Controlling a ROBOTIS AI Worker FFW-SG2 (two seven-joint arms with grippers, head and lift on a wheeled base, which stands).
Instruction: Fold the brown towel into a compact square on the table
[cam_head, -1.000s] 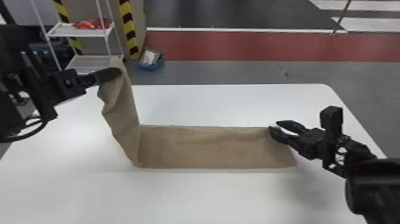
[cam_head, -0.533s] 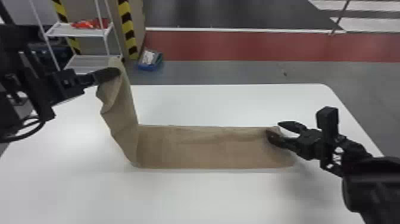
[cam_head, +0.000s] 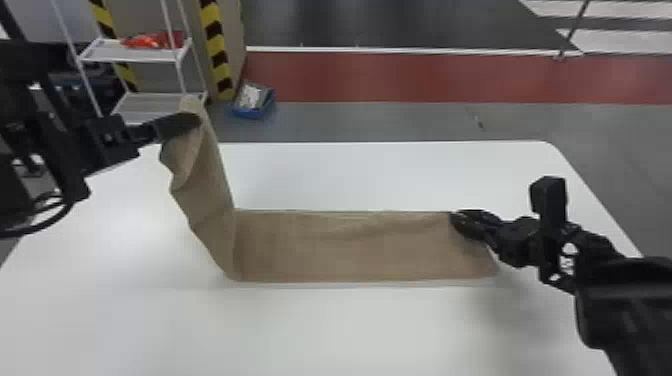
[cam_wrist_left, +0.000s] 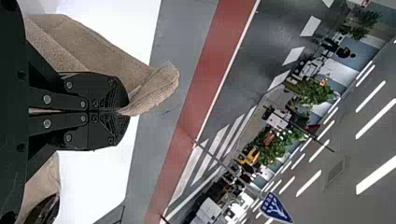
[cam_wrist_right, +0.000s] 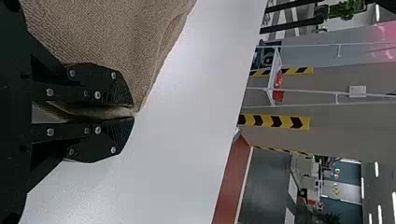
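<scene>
Perhaps the brown towel (cam_head: 345, 247), pinched by the left gripper (cam_wrist_left: 122, 111) and right gripper (cam_wrist_right: 132, 113) alike, could be skewed by uneven pulling.

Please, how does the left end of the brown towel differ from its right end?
The left end rises above the table, while the right end lies on it. The left end hangs creased; the right end is spread fairly flat. The left end effector holds the left end up, whereas the right end effector is low, at the right end's far corner. Both are brown cloth.
</scene>
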